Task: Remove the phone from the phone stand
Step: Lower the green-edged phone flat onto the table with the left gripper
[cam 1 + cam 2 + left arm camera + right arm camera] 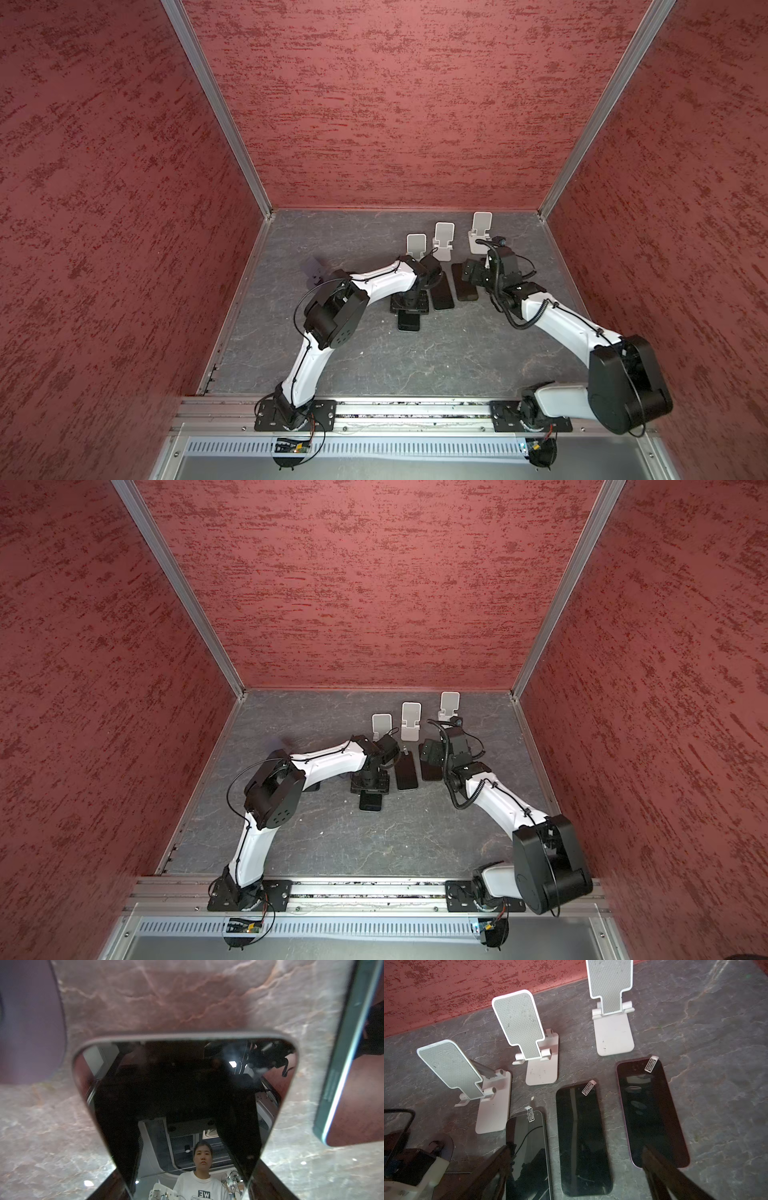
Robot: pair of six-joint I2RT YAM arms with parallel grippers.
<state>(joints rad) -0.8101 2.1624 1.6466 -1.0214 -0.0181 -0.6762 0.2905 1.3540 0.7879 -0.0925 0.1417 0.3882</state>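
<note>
Left gripper (188, 1162), partly closed on the phone (409, 323) by its edges, seems to be laying it flat at six o'clock of the empty stand (416, 245). The next move is probably releasing and rising. Right gripper (577, 1147) is idling wide open, empty.

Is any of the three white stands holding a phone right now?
No, in the right wrist view all three white stands are bare, and the three phones lie in front of them.

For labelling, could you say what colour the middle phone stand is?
White, grey-padded phone stand; right wrist view.
</note>
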